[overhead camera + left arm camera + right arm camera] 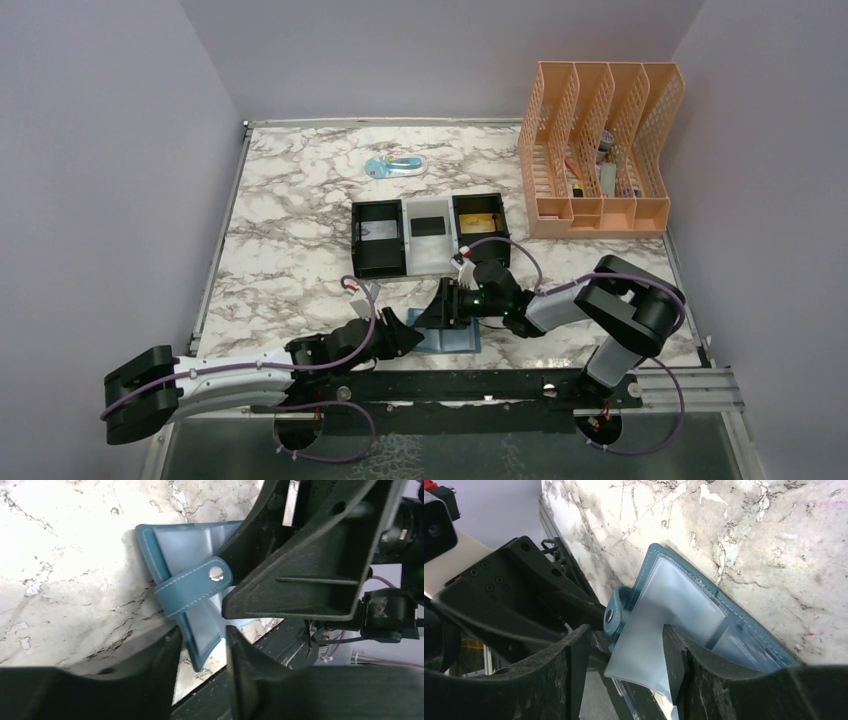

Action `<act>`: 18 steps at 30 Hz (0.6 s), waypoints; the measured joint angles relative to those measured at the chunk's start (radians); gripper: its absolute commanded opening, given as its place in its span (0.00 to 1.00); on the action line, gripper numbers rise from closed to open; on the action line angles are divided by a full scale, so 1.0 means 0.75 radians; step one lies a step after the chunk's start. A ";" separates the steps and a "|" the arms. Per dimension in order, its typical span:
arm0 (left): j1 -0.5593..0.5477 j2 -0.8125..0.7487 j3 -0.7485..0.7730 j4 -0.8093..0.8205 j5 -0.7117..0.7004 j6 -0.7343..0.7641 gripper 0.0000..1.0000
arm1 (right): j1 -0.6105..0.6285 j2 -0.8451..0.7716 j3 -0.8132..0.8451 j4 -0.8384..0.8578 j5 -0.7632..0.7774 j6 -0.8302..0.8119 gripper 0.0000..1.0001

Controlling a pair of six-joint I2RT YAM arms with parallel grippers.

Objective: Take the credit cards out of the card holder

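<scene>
The teal card holder lies open near the table's front edge, its clear inner sleeves showing. Its snap strap curls over the sleeves. My left gripper is open, and the holder's near corner sits loose between its fingers. My right gripper is open too, straddling a lifted clear sleeve that brushes its right finger. From above, the left gripper and the right gripper meet over the holder. Credit cards lie in the tray: a gold one and a black one.
The black-and-white three-compartment tray stands just behind the grippers. An orange file rack fills the back right corner. A small blue and clear item lies at the back. A black rail runs along the front edge.
</scene>
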 measured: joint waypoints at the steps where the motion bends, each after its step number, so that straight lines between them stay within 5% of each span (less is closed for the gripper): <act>1: 0.000 -0.016 -0.002 -0.008 -0.003 0.000 0.47 | 0.000 0.009 0.000 0.008 0.000 0.002 0.56; 9: -0.006 -0.110 -0.022 -0.029 -0.019 -0.001 0.51 | 0.000 0.023 0.000 0.037 -0.001 0.006 0.56; 18: -0.008 0.005 -0.022 -0.027 -0.022 0.003 0.10 | 0.000 -0.189 -0.020 -0.069 0.026 -0.023 0.56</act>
